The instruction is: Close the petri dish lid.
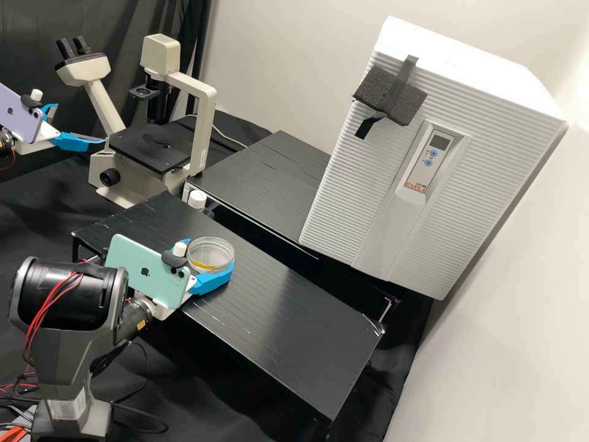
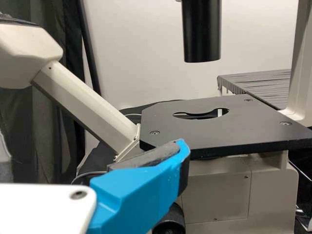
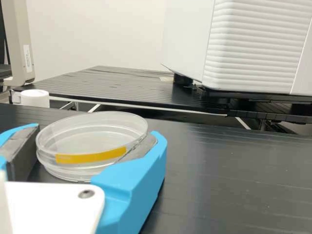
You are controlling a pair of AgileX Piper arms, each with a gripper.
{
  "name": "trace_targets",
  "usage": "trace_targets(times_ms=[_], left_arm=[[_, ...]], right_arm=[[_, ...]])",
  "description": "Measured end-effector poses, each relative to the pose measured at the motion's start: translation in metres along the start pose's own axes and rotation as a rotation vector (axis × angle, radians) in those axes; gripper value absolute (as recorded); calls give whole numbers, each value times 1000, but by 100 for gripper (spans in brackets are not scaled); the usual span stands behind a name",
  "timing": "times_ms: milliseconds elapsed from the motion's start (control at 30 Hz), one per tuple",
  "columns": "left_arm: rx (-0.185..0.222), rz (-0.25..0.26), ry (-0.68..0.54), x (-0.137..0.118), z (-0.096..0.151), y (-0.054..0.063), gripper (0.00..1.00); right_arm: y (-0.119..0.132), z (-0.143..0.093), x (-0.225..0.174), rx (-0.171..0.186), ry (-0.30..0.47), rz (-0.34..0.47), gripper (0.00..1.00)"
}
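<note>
In the high view, the left edge cut off the flat purple phone [image 1: 17, 116]. Near the middle, a bright blue plastic finger [image 1: 211, 282] hid the low side of the clear round plastic dish [image 1: 211, 248].

In the high view, the wall [image 1: 552, 37] is glowing brightest near two o'clock, the curtain [image 1: 30, 37] is lying dim at eleven, and the shelf [image 1: 276, 344] is showing faint sheen.

Microscope [image 1: 205, 129]: is standing beside the rear platform [image 1: 264, 184]
White cabinet [image 1: 350, 178]: is resting on that platform
Foam block [image 1: 372, 89]: is sticking to the cabinet
Curtain [image 1: 37, 43]: is hanging behind
</note>
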Motion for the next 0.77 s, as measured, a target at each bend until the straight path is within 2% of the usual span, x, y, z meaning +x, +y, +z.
trace_targets(times_ms=[267,633,767], left_arm=[[0,0,0,0,0,0,100],[0,0,0,0,0,0,100],[0,0,0,0,0,0,100]], right_arm=[[1,-2,-2,20,0,9,100],[17,-6,-10,119,3,88,100],[22,-5,-10,171,0,116,100]])
